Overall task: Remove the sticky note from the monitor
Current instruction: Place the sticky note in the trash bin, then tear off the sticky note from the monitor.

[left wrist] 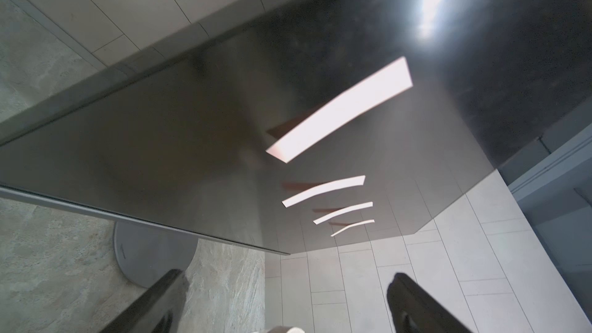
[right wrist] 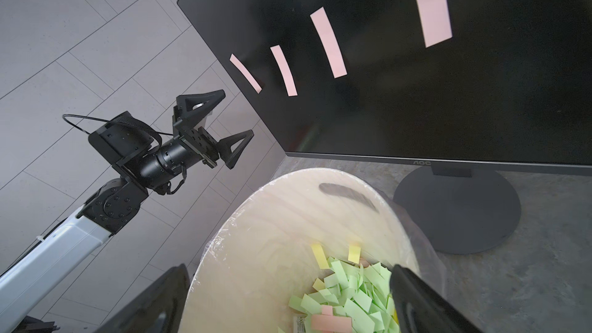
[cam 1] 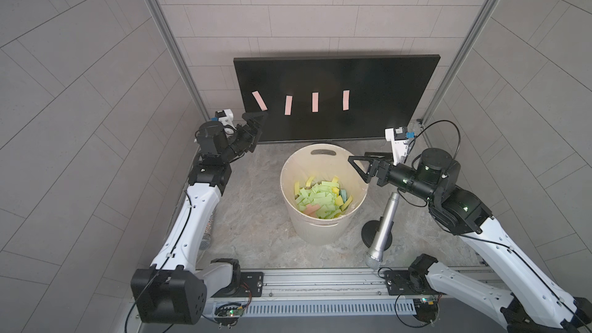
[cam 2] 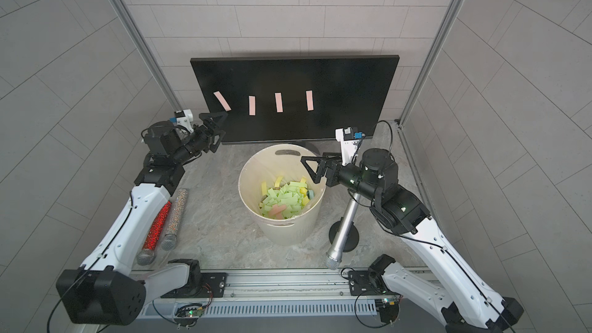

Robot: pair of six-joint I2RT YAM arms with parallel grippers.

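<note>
Left gripper (right wrist: 237, 113), jaws apart, faced the tilted pink sticky note (right wrist: 246, 73) just ahead; pinching its near end would likely peel it cleanly.

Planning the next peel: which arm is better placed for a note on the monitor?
Left, probably: the left tool, open, is near the tilted note; the right tool is over the bucket.

Both top views look steeply down on the whole counter (cam 1: 256, 235); both wrist views sit low and near, facing the monitor (left wrist: 224, 123), shared by all.
</note>
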